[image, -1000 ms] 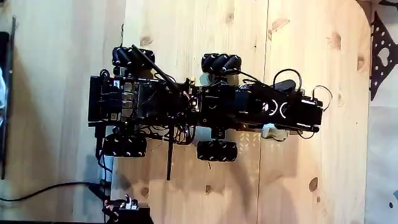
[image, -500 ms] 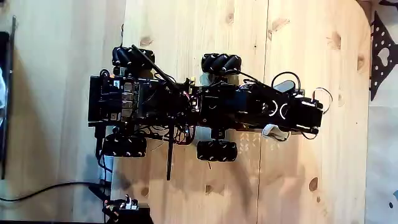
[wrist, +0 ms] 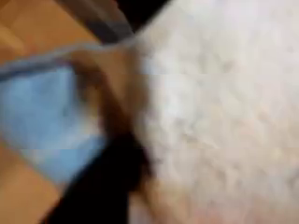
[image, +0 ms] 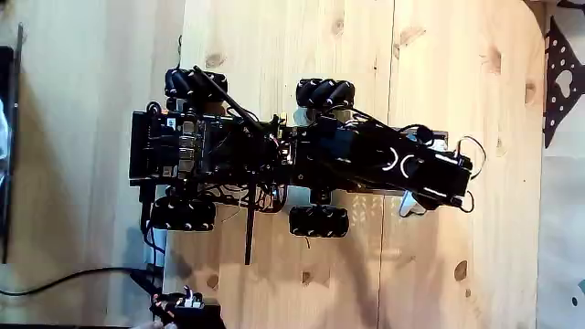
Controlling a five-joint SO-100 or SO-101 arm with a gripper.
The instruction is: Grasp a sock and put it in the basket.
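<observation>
Right of centre in the fixed view, my gripper (image: 416, 203) had turned over the sock (image: 409, 203), fingers' state untellable, suggesting the grasp was starting.

We could read no text, label, brand or number anywhere; white curved marks on the black arm (image: 402, 163) were too small to make out.

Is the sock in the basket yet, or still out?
Out: the sock shows as a whitish bit beside the claw, far from the basket.
</observation>
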